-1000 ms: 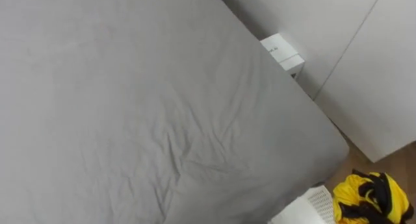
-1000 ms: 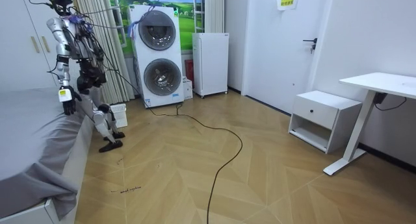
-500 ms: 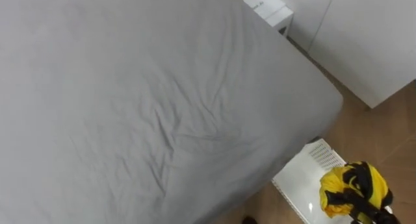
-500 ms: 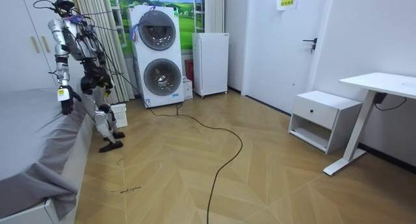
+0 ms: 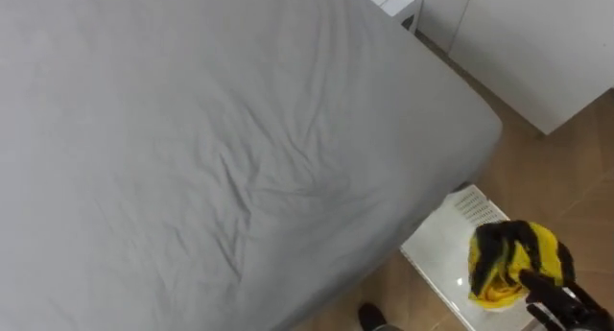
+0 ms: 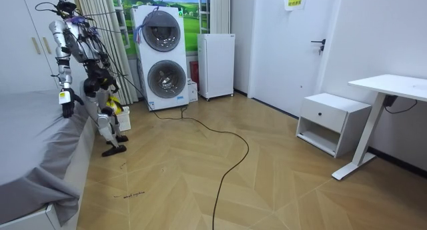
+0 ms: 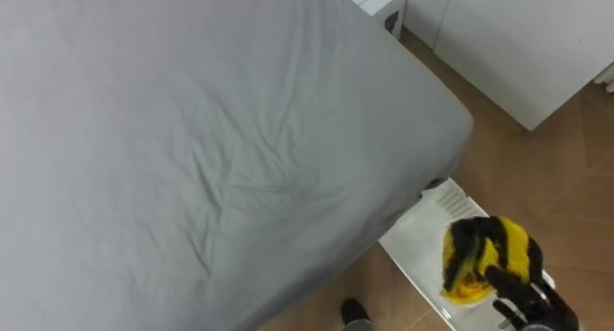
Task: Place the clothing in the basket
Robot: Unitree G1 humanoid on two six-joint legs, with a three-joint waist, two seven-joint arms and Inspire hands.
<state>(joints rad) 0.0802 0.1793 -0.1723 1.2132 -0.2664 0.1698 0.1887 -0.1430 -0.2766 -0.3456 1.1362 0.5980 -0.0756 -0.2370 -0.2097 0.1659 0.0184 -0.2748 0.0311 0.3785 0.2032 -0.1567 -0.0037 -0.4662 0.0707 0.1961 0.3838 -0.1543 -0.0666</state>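
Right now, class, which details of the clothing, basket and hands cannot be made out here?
White slatted plastic basket: its near end is cut off by the eye views' bottom edge; the yellow-and-black garment covers part of it.
Right hand, holding the garment: slightly cut off by the same edge.
Left hand: too small in the room view to read.

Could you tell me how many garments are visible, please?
1: a bunched yellow-and-black garment in the right hand, above the white plastic basket; the bundle may hide more.
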